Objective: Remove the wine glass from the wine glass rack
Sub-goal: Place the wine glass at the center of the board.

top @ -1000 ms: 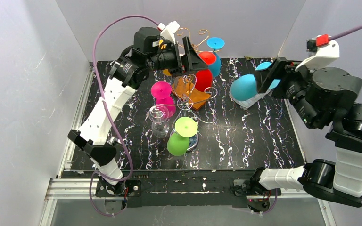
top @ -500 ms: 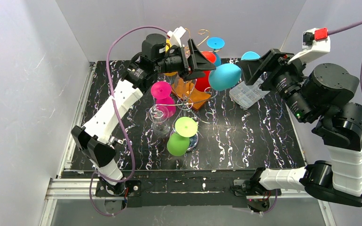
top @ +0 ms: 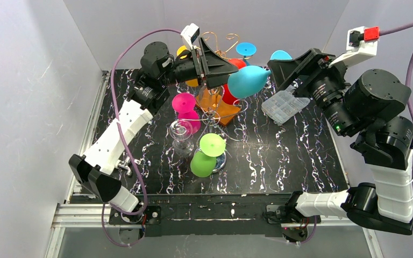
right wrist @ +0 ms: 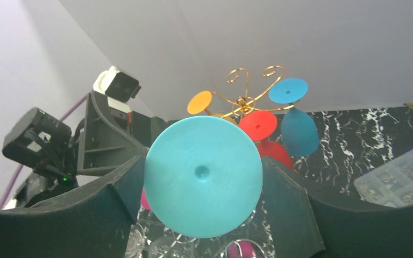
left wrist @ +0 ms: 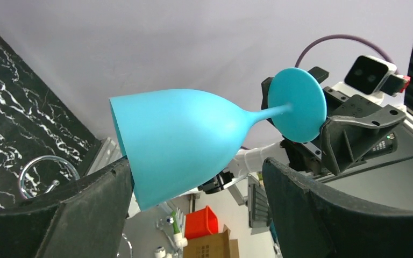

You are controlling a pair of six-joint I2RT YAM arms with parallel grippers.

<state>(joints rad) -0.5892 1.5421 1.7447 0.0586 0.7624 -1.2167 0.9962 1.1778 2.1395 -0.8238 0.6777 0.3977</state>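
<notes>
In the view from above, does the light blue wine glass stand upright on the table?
No, the light blue wine glass lies sideways in the air, its foot in the right gripper.

Pale lavender walls (top: 32, 80) enclose a black white-veined tabletop (top: 301, 161).

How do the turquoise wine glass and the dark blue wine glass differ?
Colour: the turquoise glass is paler than the dark blue glass. Pose: the turquoise glass lies sideways in the right claw; the dark blue glass hangs foot-up on the gold rack. Both are opaque, same shape.
</notes>
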